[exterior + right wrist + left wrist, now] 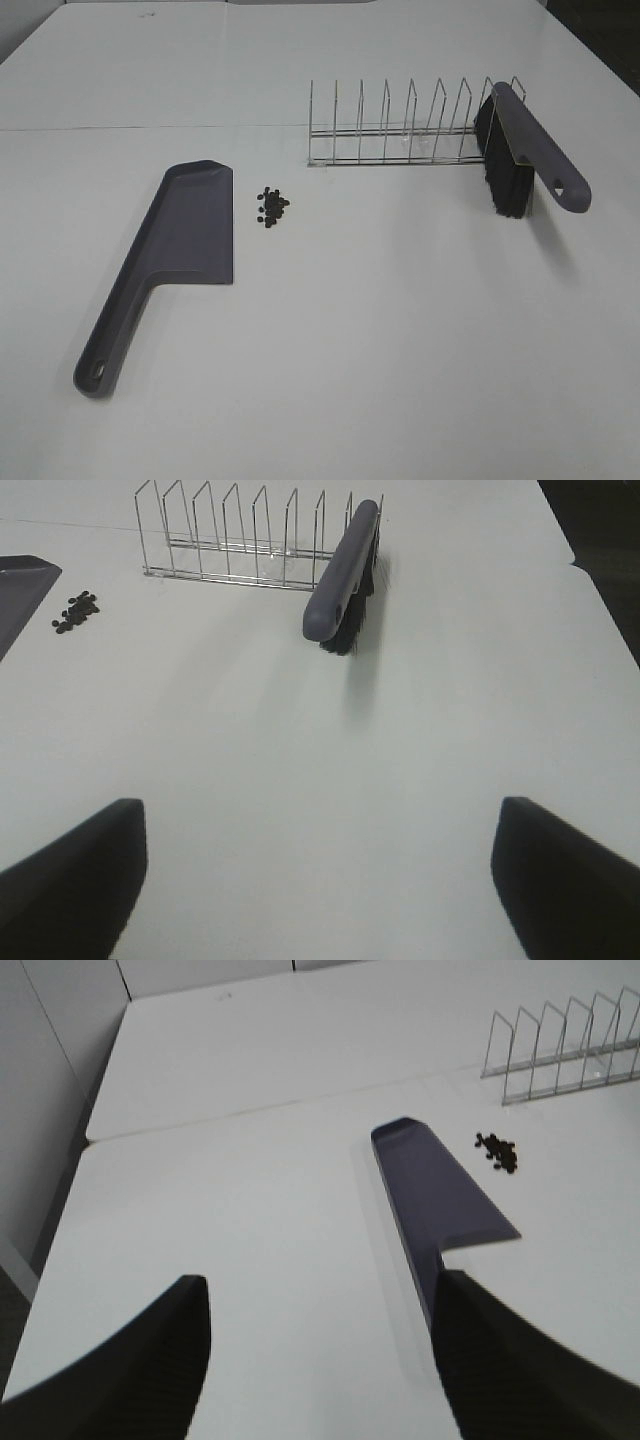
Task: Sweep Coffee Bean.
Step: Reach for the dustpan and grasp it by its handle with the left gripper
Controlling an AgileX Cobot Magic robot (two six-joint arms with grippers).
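A small heap of dark coffee beans lies on the white table, just right of the grey dustpan, which lies flat with its handle toward the near left. The beans and dustpan also show in the left wrist view, the beans again in the right wrist view. A grey brush with black bristles leans in the right end of a wire rack. My left gripper stands open and empty high above the table. My right gripper stands open, well short of the brush.
The wire rack stands behind the beans toward the back right. A seam in the tabletop runs across behind the dustpan. The table's left edge drops off beside the left arm.
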